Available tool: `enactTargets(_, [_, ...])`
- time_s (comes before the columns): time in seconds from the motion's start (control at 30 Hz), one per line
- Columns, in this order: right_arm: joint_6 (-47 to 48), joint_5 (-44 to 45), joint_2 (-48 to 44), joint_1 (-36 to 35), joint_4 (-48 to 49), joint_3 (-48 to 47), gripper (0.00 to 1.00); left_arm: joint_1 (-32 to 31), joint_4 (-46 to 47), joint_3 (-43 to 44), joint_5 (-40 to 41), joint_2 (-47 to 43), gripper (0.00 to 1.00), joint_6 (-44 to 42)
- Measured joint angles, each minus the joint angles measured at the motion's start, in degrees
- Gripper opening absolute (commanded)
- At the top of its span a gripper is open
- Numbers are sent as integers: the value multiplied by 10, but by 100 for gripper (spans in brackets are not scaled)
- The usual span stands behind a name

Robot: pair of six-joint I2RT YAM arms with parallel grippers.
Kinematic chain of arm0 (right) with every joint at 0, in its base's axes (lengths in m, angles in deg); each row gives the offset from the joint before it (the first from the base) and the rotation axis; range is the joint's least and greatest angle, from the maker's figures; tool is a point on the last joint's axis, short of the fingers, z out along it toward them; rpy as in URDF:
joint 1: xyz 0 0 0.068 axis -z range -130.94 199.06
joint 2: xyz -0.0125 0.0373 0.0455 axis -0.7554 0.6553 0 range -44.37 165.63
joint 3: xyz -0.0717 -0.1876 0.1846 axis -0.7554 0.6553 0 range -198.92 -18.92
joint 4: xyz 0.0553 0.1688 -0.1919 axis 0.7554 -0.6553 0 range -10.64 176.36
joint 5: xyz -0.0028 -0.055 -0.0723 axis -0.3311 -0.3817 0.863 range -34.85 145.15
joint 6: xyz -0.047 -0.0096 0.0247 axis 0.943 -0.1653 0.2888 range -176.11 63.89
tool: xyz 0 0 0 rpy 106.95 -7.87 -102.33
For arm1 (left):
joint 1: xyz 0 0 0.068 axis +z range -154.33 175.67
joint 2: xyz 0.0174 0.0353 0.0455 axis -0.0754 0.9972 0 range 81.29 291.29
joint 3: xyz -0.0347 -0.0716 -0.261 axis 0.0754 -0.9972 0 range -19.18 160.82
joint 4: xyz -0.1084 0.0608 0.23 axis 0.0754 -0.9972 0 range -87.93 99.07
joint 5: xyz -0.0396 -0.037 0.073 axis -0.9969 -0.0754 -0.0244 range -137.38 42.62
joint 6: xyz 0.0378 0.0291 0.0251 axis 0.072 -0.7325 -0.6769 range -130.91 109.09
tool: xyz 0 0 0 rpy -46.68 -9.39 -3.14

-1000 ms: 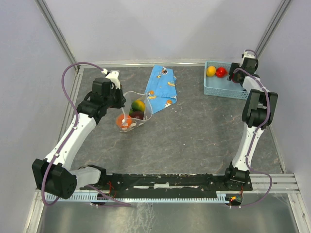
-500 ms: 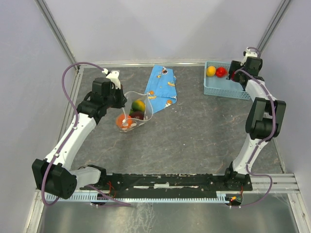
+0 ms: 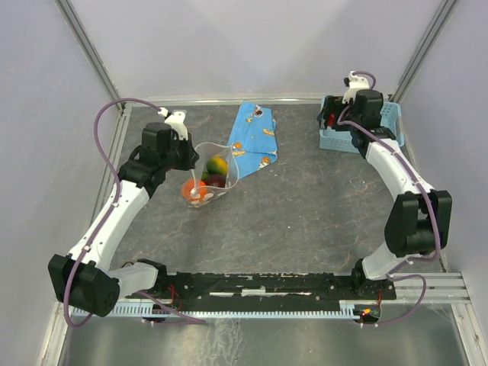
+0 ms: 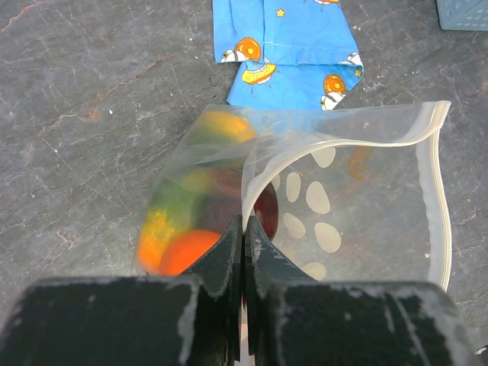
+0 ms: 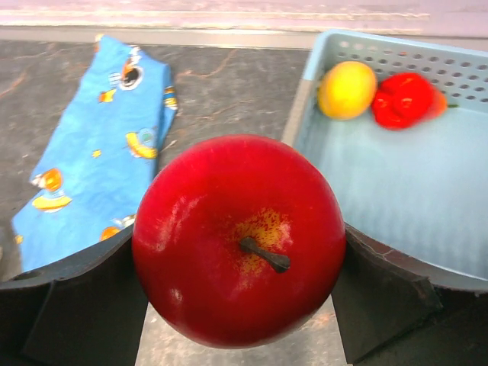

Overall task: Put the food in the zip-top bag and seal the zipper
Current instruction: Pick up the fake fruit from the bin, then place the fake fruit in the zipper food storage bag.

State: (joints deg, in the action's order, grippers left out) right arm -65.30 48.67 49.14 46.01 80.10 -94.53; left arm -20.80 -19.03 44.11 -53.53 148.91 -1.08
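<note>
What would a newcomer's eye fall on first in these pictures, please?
Probably the glossy red toy apple gripped in the right claw at the left edge of the light-blue mesh basket, at the far right of the table. Next comes the clear polka-dotted plastic zip-top bag left of centre, its mouth edge pinched by the shut left claw, with small round toy fruits, orange, green and dark, showing through.

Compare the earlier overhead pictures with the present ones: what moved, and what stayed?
The right tool swung left along the basket, from its right end to its left edge; it now grips a red apple. The left tool stayed shut on the zip-top bag at its rim. The bag, the fruits inside it, the blue wrapper and the basket did not move.
</note>
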Motion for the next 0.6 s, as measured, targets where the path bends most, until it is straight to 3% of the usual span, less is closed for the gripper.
enactTargets(0.6, [-32,-40,-154,-197,-24,52,65,0,18,-13,-11,-16,3,0])
